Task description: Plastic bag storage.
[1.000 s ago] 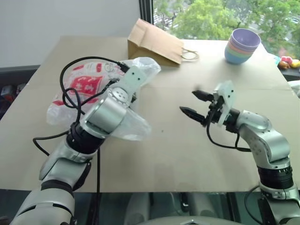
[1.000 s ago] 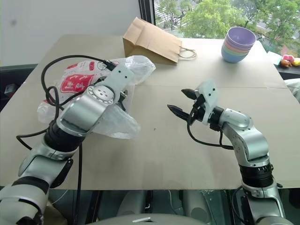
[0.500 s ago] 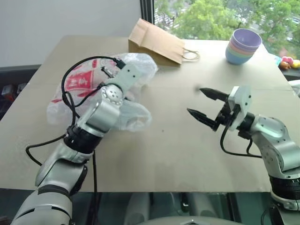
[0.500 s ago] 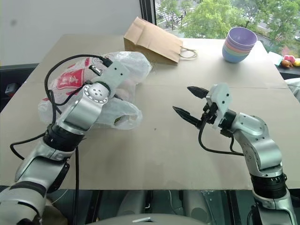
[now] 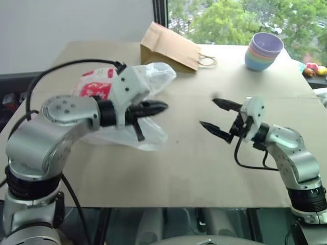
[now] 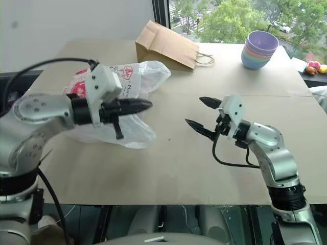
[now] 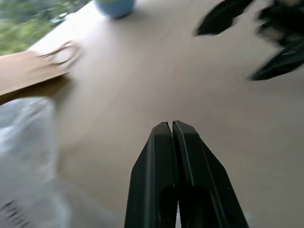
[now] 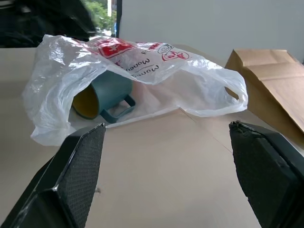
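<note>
The plastic bag (image 5: 153, 76), thin, white and see-through with red print, lies crumpled on the table's left half. In the right wrist view a teal cup (image 8: 102, 97) lies on its side inside the plastic bag (image 8: 156, 66). My left gripper (image 5: 161, 107) hovers in front of the bag's near side, pointing toward the right arm. It is shut, and the left wrist view shows its fingertips (image 7: 164, 128) pressed together with nothing seen between them. My right gripper (image 5: 208, 112) stands open above the table's middle, facing the bag, its fingers (image 8: 71, 180) wide apart and empty.
A brown paper bag (image 5: 168, 46) with handles lies at the back, just beyond the plastic bag. A stack of pastel bowls (image 5: 263, 51) stands at the back right. Small colourful items (image 5: 312, 69) sit at the right edge. Bare cardboard tabletop (image 5: 204, 168) lies between and in front of the grippers.
My left gripper shut, lifted back off the bag and swung round to point right. The bag, bunched half a second ago, has spread out again. The right gripper stayed open, nearly in place.
</note>
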`<state>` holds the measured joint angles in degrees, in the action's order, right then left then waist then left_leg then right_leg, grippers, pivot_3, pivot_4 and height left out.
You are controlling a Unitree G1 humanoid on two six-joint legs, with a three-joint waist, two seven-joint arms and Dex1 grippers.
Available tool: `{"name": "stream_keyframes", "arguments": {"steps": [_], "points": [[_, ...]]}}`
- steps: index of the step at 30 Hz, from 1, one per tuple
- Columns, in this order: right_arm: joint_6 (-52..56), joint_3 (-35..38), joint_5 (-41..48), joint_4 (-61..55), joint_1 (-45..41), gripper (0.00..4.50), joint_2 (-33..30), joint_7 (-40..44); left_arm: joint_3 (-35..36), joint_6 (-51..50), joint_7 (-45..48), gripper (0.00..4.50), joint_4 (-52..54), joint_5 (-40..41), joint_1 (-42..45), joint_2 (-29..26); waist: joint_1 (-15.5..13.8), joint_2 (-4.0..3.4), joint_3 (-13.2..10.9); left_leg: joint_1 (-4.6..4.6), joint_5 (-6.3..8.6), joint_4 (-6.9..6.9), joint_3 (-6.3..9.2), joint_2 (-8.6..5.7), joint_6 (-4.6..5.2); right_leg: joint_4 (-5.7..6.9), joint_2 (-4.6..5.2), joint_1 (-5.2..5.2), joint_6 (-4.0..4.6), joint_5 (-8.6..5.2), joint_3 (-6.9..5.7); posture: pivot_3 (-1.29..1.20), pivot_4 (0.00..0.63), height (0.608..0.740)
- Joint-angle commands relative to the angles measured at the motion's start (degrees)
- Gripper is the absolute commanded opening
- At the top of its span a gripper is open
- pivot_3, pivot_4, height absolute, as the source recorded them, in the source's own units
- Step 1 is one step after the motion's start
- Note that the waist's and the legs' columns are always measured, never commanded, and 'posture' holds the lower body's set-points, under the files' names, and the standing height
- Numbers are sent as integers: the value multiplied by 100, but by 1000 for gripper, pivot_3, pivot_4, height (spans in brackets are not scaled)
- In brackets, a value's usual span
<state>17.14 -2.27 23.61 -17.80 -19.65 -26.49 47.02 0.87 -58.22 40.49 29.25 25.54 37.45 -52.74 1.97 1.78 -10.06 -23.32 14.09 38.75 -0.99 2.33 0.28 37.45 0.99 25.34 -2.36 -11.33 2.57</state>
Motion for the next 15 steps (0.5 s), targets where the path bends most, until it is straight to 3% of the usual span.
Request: {"name": "stream_keyframes", "arguments": {"steps": [1, 4, 7, 8, 15], "points": [[-173, 30, -17, 61, -176, 4232, 37, -6, -413, -11, -721, 1302, -170, -754, 336, 70, -14, 1, 0, 3, 0, 0, 0, 0, 0, -1, 1, -5, 0, 0, 0, 0, 150, 740], [-172, 43, -44, 72, -201, 4232, 24, -12, -883, -527, -1161, 2744, -142, -1001, 610, 512, -39, 1, 0, -6, 1, 0, 0, -1, 1, -8, 1, -3, -9, 5, 1, 0, 150, 740], [-88, 113, -2, -25, -180, 4232, -38, -36, -1520, -999, -2063, 4172, -515, -1764, 924, 1023, -118, 1, 0, -23, 1, 0, 3, -2, 1, -9, 1, 8, -9, 6, -1, 0, 150, 740], [-59, 134, 7, -62, -165, 4232, -47, -65, -1759, -931, -2324, 4454, -711, -2088, 993, 1119, -118, 1, 0, -28, 1, 2, 4, -3, 1, -8, 0, 13, -8, 7, 2, 0, 150, 740], [148, 257, 86, -409, 30, 4232, -141, -265, -2508, -24, -3323, 4454, -2445, -3322, 1495, 2189, -136, 1, 0, -35, 1, 3, 2, -5, 1, 2, -2, 28, 11, 18, 4, 0, 150, 740]]}}
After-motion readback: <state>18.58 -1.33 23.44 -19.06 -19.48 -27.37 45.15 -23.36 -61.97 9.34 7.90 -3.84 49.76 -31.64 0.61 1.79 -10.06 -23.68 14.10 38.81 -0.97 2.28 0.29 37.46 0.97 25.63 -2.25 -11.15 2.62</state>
